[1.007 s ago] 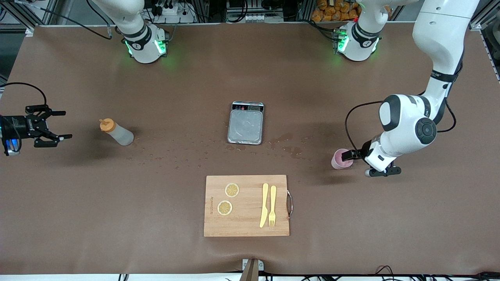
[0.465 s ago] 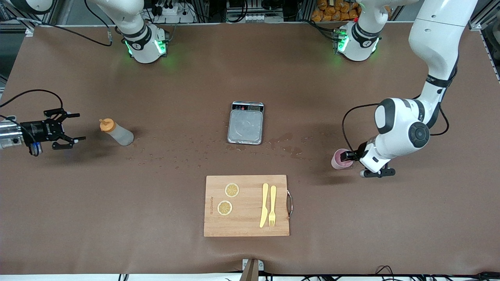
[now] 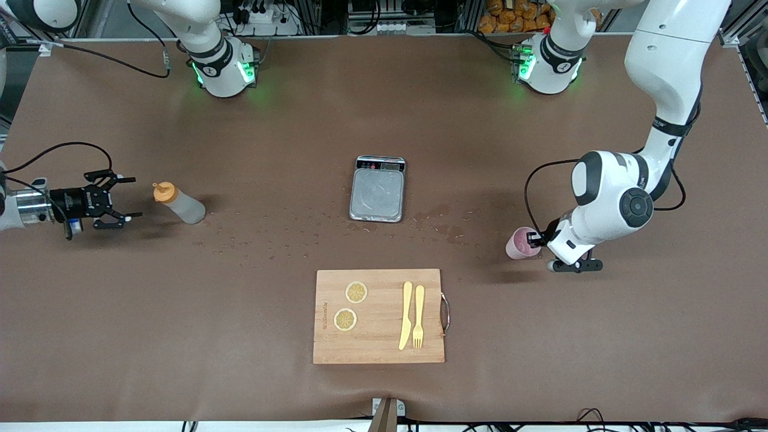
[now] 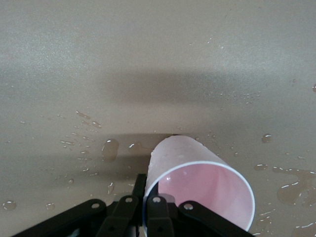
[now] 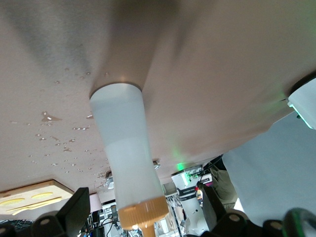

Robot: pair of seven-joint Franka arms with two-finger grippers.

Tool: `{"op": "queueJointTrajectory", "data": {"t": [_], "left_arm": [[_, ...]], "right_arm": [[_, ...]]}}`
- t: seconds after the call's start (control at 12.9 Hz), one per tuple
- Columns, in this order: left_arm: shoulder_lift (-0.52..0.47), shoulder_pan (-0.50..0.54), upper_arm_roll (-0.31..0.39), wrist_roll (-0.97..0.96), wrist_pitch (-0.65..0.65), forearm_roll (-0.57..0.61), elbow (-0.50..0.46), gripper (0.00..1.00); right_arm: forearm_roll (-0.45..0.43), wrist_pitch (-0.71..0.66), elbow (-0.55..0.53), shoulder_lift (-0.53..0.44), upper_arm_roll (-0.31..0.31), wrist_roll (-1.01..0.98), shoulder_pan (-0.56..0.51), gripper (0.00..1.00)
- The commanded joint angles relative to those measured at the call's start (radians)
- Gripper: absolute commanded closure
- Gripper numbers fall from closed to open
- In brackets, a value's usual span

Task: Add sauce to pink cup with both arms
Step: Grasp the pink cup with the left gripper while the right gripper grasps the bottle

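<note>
Brown table [image 3: 384,120], wet with scattered droplets between the sauce and the pink cup; a grey scale [image 3: 378,189] sits at centre, display end toward the robot bases.

Sauce [image 3: 179,203]: squeeze bottle standing on the table toward the right arm's end, roughly 9 o'clock from the scale; orange cap [image 3: 162,192] on top; in the right wrist view the bottle [image 5: 129,168] sits between the two finger tips, untouched.

Right claw [image 3: 117,201]: low over the table, at 9 o'clock of the sauce, just beside it and clear of it; fingers spread wide, pointing at the bottle; the right wrist view shows one finger [image 5: 74,210] on each flank of the bottle with gaps on both.

Pink cup [image 3: 521,242]: toward the left arm's end, at about 4 o'clock from the scale, nearer the front camera than the scale; in the left wrist view the cup [image 4: 197,182] is seen mouth-on, inside empty and pink.

Left claw [image 3: 536,240]: at the cup's rim, on the side at 3 o'clock; the left wrist view shows the black fingers [image 4: 153,210] closed narrow on the cup's wall at the rim, one inside and one outside.

Wooden cutting board [image 3: 379,315] at 6 o'clock from the scale, nearer the front camera; on it two lemon slices [image 3: 356,292], a yellow knife [image 3: 406,315] and a yellow fork [image 3: 418,316] side by side.
</note>
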Motion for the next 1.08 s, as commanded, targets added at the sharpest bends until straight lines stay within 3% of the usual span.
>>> {"op": "queueJointTrajectory", "data": {"t": [0.0, 0.54, 1.01], "left_arm": [[0.011, 0.0, 0.001, 0.002, 0.008, 0.021, 0.016, 1.0], [-0.051, 0.007, 0.001, 0.038, -0.009, 0.022, 0.019, 1.0], [-0.113, 0.01, 0.002, 0.026, -0.12, 0.021, 0.054, 1.0]], "right_arm": [[0.034, 0.012, -0.01, 0.032, 0.016, -0.021, -0.015, 0.0], [0.055, 0.073, -0.008, 0.12, 0.017, -0.188, -0.01, 0.0], [0.124, 0.073, -0.022, 0.16, 0.02, -0.225, 0.001, 0.0]]}}
